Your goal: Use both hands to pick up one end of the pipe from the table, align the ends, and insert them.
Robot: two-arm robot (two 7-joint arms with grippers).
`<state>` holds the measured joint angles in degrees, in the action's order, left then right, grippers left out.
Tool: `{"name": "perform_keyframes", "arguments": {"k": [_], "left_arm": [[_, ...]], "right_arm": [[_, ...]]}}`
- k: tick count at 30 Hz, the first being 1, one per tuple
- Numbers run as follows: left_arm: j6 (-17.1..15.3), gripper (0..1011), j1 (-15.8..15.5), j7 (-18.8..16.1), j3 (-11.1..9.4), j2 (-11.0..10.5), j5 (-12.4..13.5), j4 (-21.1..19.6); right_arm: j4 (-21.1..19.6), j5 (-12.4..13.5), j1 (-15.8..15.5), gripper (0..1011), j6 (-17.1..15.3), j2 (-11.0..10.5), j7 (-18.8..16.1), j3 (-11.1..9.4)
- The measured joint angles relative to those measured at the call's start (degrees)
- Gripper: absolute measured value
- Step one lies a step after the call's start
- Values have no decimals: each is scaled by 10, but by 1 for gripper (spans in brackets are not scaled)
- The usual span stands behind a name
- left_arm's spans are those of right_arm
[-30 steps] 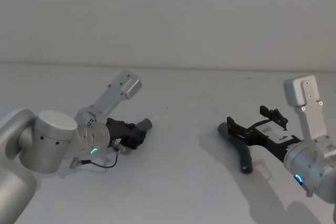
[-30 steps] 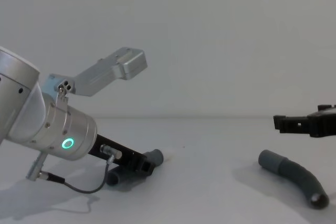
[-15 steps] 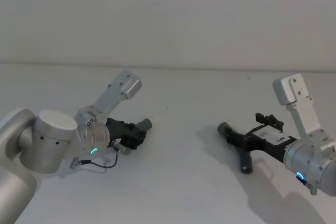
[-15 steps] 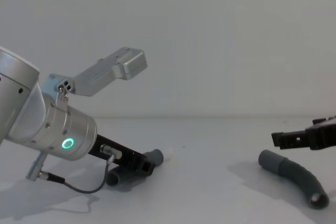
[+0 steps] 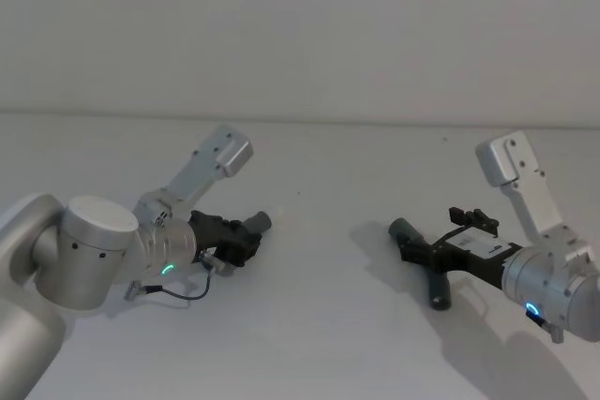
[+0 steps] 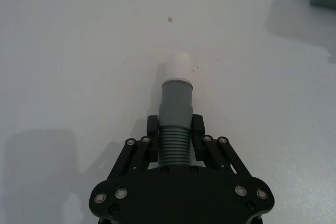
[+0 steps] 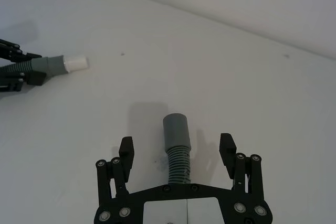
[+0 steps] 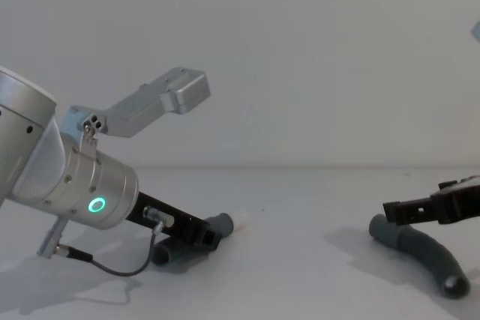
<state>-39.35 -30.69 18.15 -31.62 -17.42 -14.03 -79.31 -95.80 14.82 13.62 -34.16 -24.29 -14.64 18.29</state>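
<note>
The coming move turns on the right gripper [image 7: 177, 148]. Its fingers [image 7: 126, 148] stand wide apart on either side of the right pipe piece [image 7: 178, 163], which lies on the tabletop [image 5: 319, 334]. The piece's long axis runs straight out from the palm, so the fingers would close across the tube rather than along it. They flank the spot where the ribs meet the smooth grey cuff [image 7: 176, 127], which points away from the wrist, while the open dark end [image 5: 439, 302] curves back under the arm. In the chest view the fingers still sit above the cuff, so they are not yet low enough to catch it squarely. Well apart across the tabletop, the left gripper [image 6: 175, 129] is clamped on the ribs of the left pipe piece [image 6: 176, 100] just behind its own cuff. It is low over the surface, with its white tip [image 6: 177, 66] aimed forward toward the right piece. The right arm is plainly the nearer one to the loose piece.
</note>
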Motion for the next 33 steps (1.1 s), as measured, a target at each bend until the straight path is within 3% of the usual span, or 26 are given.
{"name": "perform_keyframes", "arguments": {"k": [33], "left_arm": [[0,357,0,0,0,0,0,0]], "right_arm": [[49,-6,34,1001,-18,-21,-78,32]]}}
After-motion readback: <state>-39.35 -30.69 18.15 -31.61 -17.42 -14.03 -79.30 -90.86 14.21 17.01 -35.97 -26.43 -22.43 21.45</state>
